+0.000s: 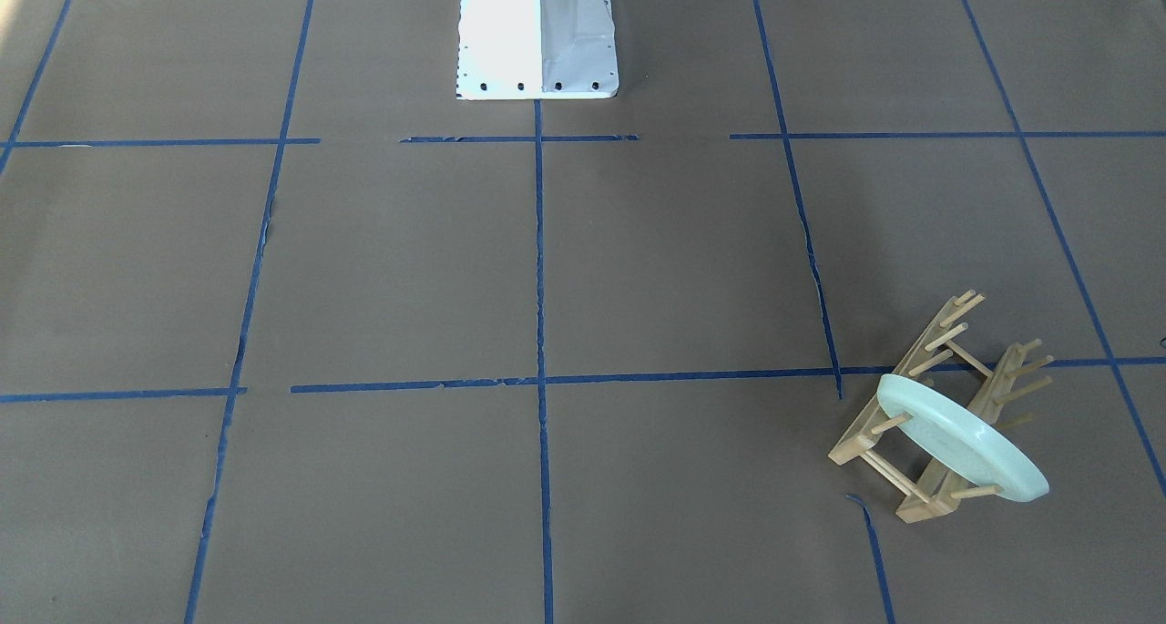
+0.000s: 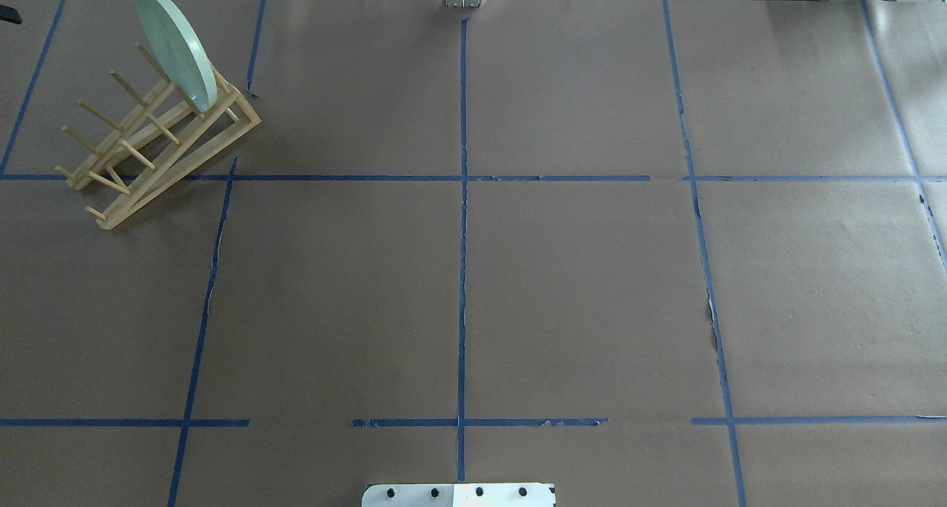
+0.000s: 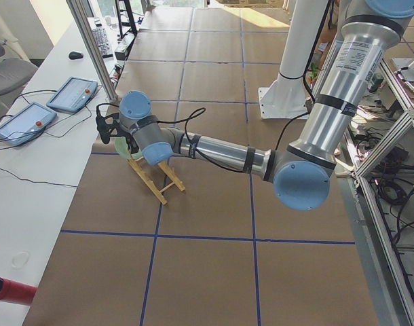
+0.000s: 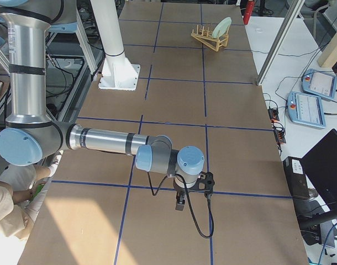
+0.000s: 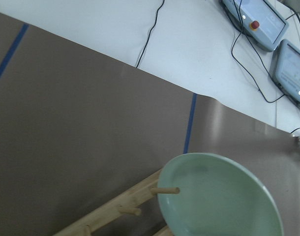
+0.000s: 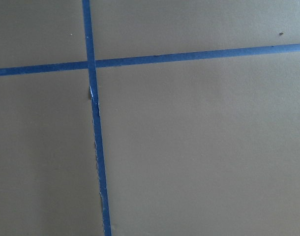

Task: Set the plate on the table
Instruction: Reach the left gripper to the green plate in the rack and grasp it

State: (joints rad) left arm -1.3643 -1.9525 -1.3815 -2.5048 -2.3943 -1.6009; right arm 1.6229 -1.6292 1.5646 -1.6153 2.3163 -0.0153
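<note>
Plate (image 1: pixel 961 446) tilted on edge in peg rack (image 1: pixel 902 369) near table (image 1: pixel 638 260) corner

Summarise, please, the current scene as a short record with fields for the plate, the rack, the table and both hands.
plate: pale green, on edge and tilted, held between pegs at one end of the rack
rack: light wooden peg rack, on the table near the robot's far left corner
table: brown paper with a blue tape grid
left hand: close beside the plate; open
right hand: pointing down over a tape crossing, far from the rack; open
task status: plate not yet on the table
</note>
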